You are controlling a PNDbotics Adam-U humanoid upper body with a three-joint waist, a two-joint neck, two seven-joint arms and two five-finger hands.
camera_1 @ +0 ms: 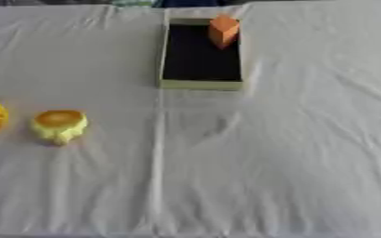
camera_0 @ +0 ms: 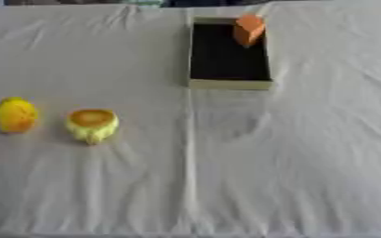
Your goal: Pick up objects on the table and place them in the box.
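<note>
A shallow box [camera_0: 229, 84] with a pale rim and a dark inside stands at the far middle of the table. An orange object [camera_0: 248, 29] leans in its far right corner. On the left of the cloth lies a round yellow object [camera_0: 16, 115]. Just to its right sits a pale yellow object with an orange top [camera_0: 91, 124]. Neither of my hands shows in either view.
A white wrinkled cloth [camera_0: 291, 153] covers the whole table, with a fold line running from the box towards me. Dark shapes show past the far edge.
</note>
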